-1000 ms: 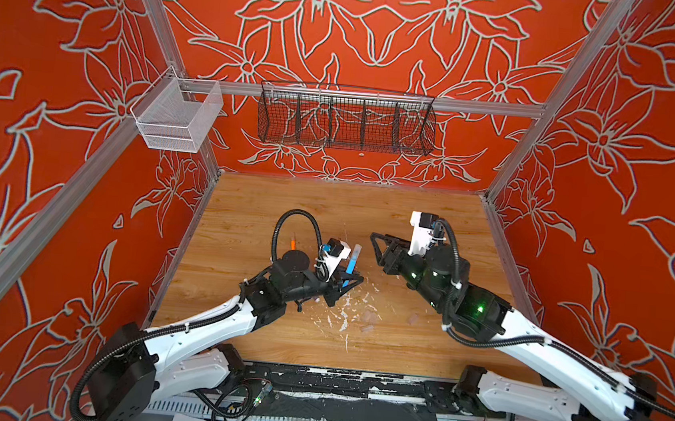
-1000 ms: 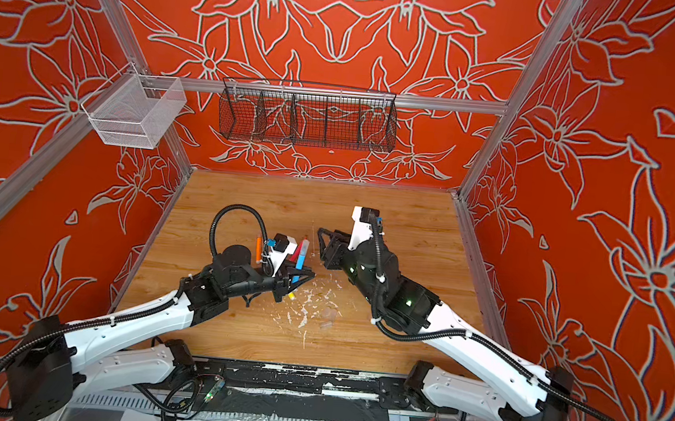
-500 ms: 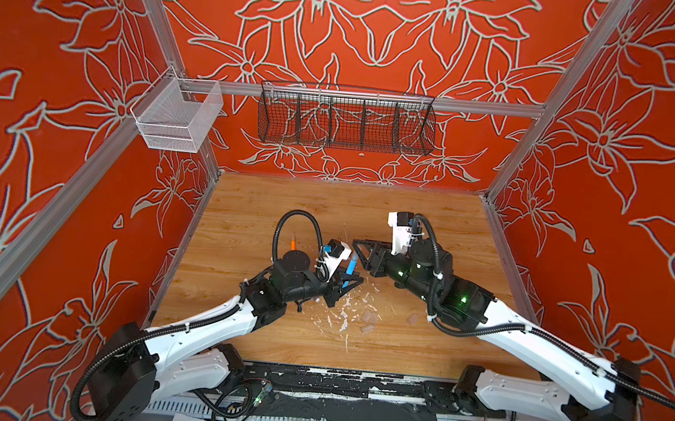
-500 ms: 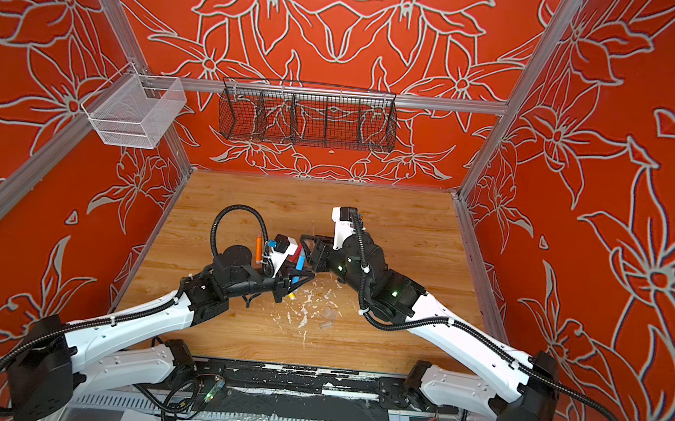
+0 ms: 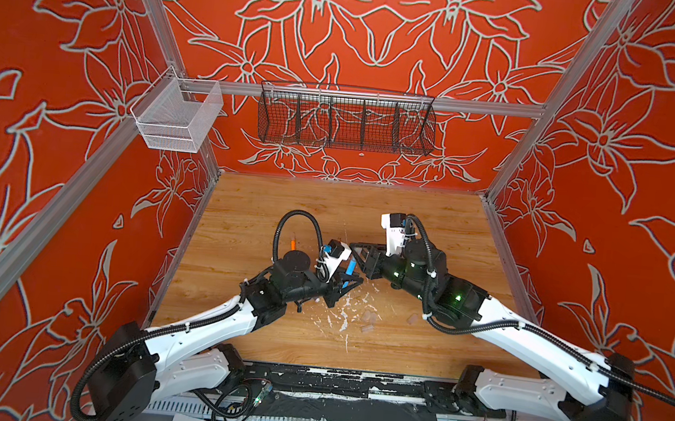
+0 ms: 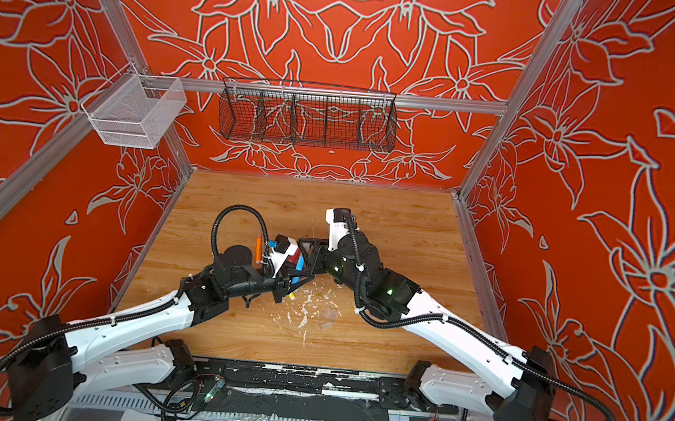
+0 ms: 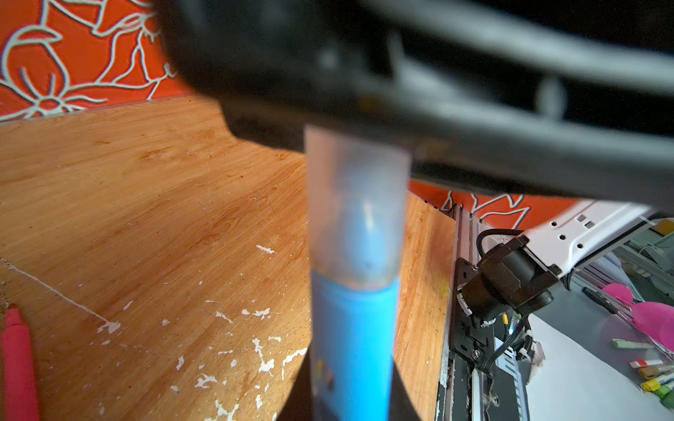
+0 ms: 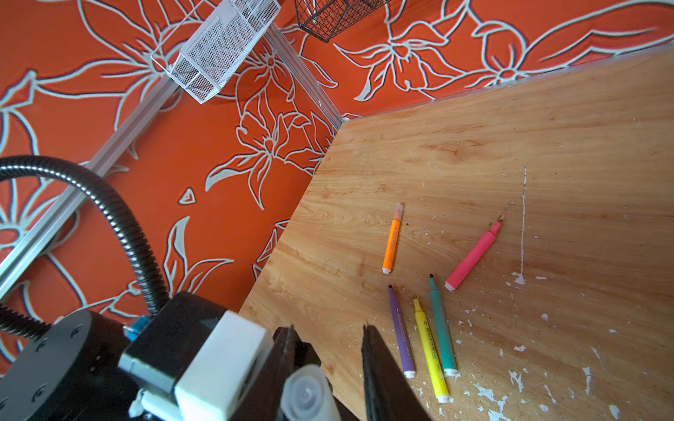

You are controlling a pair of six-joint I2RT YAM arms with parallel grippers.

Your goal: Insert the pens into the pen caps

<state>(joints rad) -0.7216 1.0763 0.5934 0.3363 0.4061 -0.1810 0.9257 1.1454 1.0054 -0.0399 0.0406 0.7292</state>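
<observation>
The left gripper (image 5: 343, 287) is clamped on one blue pen (image 7: 352, 328), which carries one clear cap (image 7: 355, 204). The right gripper (image 8: 328, 331) brackets that cap; contact cannot be confirmed. Five pens (image 8: 430, 350) lie beyond its fingertips, one capped.

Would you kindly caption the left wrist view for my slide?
Clear cap covers the tip of the blue pen; pink pen lies on the table.

Six pens counted: blue (image 7: 352, 346), orange (image 8: 391, 240), pink (image 8: 472, 257), purple (image 8: 400, 331), yellow (image 8: 430, 350), green (image 8: 442, 328). Caps: two on pens (image 7: 355, 204) (image 8: 399, 209), blue and orange; at least three loose (image 5: 368, 316) (image 5: 413, 319) (image 5: 366, 329) near middle. Two wall baskets (image 5: 176, 122) (image 5: 345, 120) far side.
</observation>
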